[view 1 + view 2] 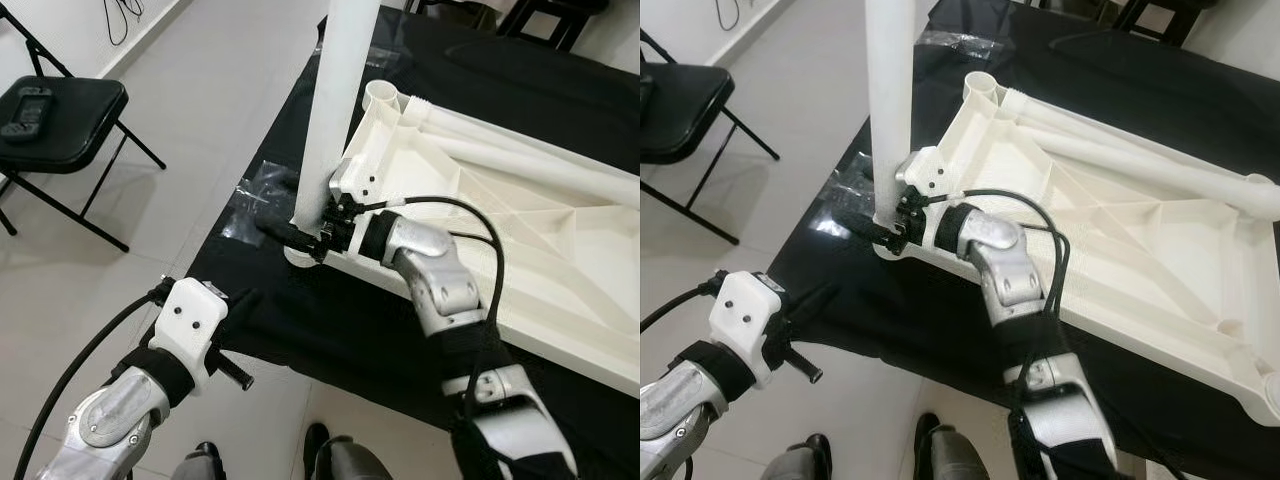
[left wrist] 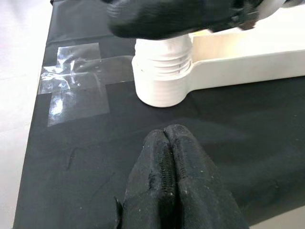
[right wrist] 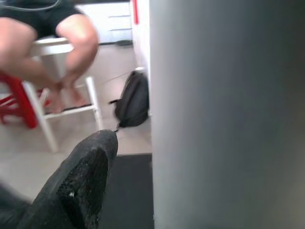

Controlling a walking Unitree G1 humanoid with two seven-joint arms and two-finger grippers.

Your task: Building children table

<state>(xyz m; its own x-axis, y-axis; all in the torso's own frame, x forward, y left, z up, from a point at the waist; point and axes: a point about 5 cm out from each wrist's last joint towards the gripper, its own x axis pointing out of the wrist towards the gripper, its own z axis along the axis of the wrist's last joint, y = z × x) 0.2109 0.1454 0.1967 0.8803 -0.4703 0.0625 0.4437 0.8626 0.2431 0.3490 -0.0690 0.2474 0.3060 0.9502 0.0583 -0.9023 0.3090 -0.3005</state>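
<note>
White plastic, the upturned children's tabletop (image 1: 520, 240) lies on the black-covered bench (image 1: 300, 320), and a white tubular plastic leg (image 1: 335, 110) stands upright in its near corner socket (image 2: 159, 88). The right gripper (image 1: 305, 235) has its jaws open around this leg low down, while the left gripper (image 2: 167, 162), jaws pressed together, hovers near the bench edge. Step in hand, by judgement: seating the leg; the next move calls for turning it down its thread while kept vertical.

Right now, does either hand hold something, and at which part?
The right hand is open around, not holding, the upright white table leg near its lower end, just above the corner socket. The left hand is shut, holding nothing.
</note>
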